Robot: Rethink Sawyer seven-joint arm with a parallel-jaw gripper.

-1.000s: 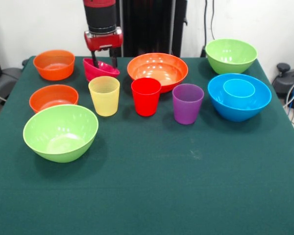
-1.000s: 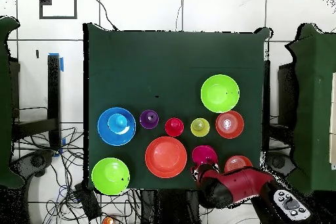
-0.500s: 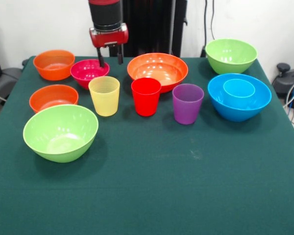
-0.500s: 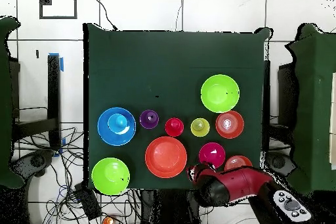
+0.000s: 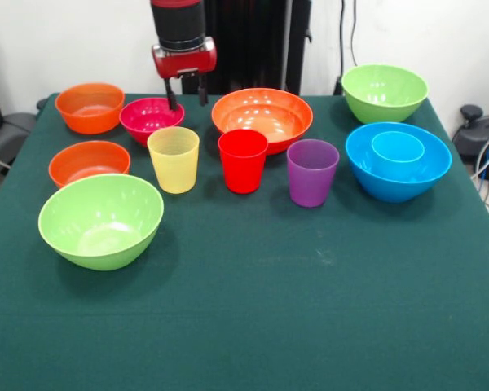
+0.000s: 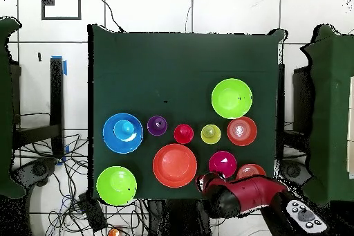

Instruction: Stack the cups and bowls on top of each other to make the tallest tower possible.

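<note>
The red and black arm's jaws hung open and empty above the far rim of the small glossy magenta plastic bowl, which sat upright on the green bench behind the yellow plastic tumbler.

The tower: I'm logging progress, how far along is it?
Barely begun. Done: only the light blue cup sits nested in the blue bowl. In hand: nothing; the gripper hangs open and empty beside the magenta bowl. Left: every other cup and bowl stands singly on the table.
</note>
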